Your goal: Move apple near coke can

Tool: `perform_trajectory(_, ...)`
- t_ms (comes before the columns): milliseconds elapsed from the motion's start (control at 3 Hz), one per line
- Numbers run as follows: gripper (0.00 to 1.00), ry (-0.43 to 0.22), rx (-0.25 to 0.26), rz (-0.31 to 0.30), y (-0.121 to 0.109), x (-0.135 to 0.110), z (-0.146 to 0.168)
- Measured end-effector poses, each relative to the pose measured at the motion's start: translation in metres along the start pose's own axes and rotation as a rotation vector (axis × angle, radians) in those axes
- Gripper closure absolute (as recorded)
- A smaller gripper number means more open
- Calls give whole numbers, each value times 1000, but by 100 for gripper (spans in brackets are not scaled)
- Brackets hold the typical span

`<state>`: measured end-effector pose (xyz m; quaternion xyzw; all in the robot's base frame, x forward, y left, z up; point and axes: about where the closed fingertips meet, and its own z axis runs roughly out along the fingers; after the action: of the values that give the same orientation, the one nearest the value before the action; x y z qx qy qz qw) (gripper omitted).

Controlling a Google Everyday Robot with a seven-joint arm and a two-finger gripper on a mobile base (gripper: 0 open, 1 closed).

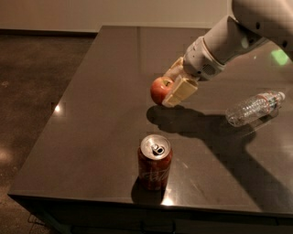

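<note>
Jaws tight around the apple (159,90), over the table (98,114), beyond the upright coke can (154,162).

It looks like a plain indoor workroom, more lab than home. A dark glossy table (91,137) stands on a speckled hard floor (27,91) at 9 o'clock, and a bare pale wall (114,11) runs along 12 o'clock. Lamp glints show on the tabletop. Above the table's middle, the gripper (167,90) clasps an apple (158,90).
</note>
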<state>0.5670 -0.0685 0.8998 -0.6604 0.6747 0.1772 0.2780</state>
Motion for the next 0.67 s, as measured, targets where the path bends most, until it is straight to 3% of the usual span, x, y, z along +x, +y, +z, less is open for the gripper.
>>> perform_trajectory(667, 100, 16, -51, -168, 55, 24, -16)
